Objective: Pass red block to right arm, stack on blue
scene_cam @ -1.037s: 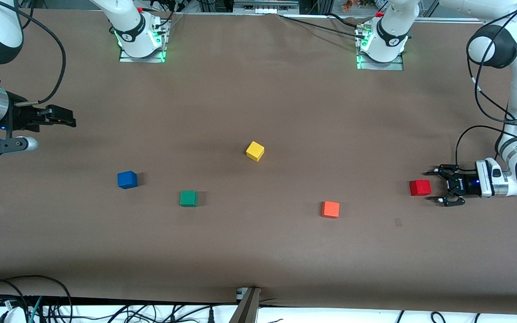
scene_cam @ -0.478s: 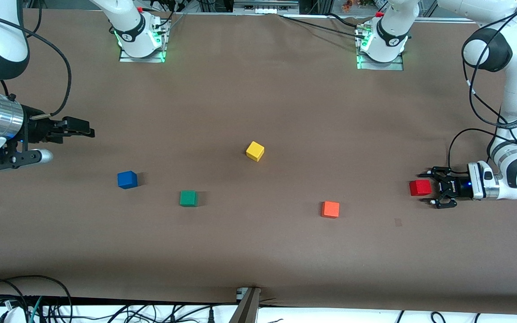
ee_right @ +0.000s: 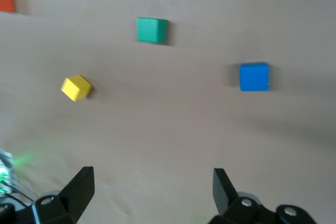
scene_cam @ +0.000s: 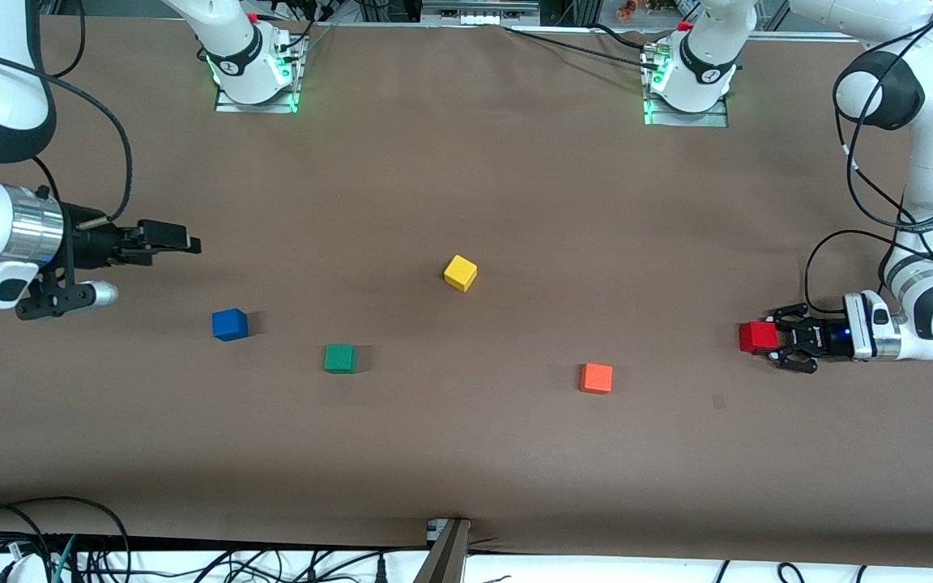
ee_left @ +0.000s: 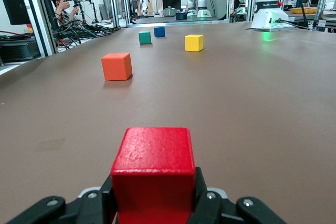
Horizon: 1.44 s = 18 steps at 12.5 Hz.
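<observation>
Red block (scene_cam: 758, 337), at the left arm's end of the tabletop (scene_cam: 466, 453), is now clamped by the left gripper (scene_cam: 776, 348), whose jaws have just shut on it; lifting comes next. From the left wrist, orange block (ee_left: 116, 66) lies ahead. From the right wrist, right gripper (ee_right: 152, 190) hangs wide open and empty above the tabletop near the blue block (ee_right: 254, 76).

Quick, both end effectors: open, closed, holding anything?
Left end effector: closed on the red block, at table level.
Right end effector: open, empty, over the table.

White jointed arms with dark joint bands, silver wrist rings, black cables, black fingers (scene_cam: 790, 311), green-lit bases
</observation>
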Tool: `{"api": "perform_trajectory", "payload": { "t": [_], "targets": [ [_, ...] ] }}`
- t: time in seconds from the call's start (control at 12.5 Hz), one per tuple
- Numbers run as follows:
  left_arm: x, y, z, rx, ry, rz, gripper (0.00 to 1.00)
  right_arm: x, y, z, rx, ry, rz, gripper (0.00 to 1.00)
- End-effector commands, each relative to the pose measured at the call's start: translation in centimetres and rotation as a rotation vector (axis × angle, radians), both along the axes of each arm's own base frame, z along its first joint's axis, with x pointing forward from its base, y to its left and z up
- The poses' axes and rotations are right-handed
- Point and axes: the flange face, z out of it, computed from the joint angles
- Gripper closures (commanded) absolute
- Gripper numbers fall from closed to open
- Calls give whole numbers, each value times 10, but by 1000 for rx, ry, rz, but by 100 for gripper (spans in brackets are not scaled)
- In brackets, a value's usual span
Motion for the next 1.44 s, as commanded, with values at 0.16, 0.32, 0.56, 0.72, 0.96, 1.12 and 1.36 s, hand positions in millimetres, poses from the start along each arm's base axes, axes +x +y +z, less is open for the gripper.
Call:
{"api": "perform_trajectory", "payload": {
  "t": [0.16,0.32,0.56,0.72,0.96,1.12,1.36],
  "targets": [
    [18,-31,10,-33,-40,-40,100,14,18,-17,194,28,-57,0],
    [29,-77,17,-112,-9,-75,100,18,24,-27,272,52,-78,0],
    [48,-151,33,-212,-10,-132,100,26,28,-40,335,53,-117,0],
    [57,-217,46,-330,-20,-157,100,30,37,-40,440,68,-146,0],
    [62,-325,61,-412,-23,-236,100,38,50,-39,567,61,-195,0],
    [65,-397,78,-513,5,-207,100,43,61,-50,620,65,-219,0],
    [66,-477,89,-557,50,-115,100,44,88,-65,653,85,-233,0]
  ]
}}
